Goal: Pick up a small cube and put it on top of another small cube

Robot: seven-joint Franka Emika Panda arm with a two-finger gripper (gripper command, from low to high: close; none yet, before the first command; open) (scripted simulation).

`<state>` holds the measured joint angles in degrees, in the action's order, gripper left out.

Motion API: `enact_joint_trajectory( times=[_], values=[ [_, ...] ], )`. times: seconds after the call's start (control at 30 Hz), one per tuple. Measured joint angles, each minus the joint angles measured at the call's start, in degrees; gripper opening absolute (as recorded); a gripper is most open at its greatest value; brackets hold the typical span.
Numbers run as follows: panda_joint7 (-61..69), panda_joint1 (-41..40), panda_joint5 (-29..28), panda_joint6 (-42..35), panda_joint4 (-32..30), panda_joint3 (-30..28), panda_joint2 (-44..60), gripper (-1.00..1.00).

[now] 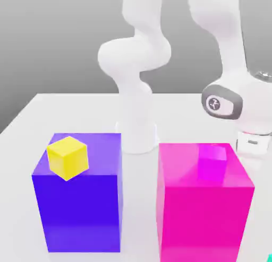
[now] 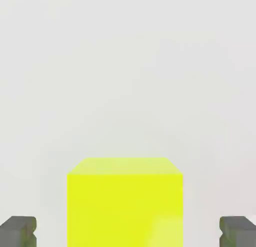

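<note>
I find the gripper (image 2: 128, 236) spread wide and empty. The yellow cube (image 2: 125, 201) stands on the pale table (image 2: 125, 66), dead ahead, centred between my fingertips (image 2: 19, 231), faces square to them.

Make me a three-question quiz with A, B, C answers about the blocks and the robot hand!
1. Where is the little yellow cube in the exterior view?
A. On the purple block
B. On the floor
C. On the robot's arm

2. What colour is the big block on the exterior view's right?
A. Green
B. Pink
C. Orange

3. How is the gripper?
A. Shut with nothing in it
B. Squeezing a cube
C. Open

Answers:
1 A: it sits on the purple block's top, near a corner.
2 B: its sides are bright pink.
3 C: in the hand view, the fingers stand far apart, with gaps on both sides of the yellow cube in front.
</note>
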<state>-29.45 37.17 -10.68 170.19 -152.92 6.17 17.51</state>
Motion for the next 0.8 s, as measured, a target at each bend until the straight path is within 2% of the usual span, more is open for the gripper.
enact_joint_trajectory(
  times=[0.23,0.43,0.6,0.8],
  values=[
    [-0.3,0.1,-0.4,0.2,0.1,-0.2,0.3,-1.00],
    [4.9,-2.7,6.8,-8.6,-1.9,4.2,-10.5,-1.00],
    [4.9,-4.6,16.3,-17.4,6.1,5.4,-9.9,-1.00],
    [11.4,-11.8,15.7,-32.0,14.5,2.2,-16.3,-1.00]
  ],
)
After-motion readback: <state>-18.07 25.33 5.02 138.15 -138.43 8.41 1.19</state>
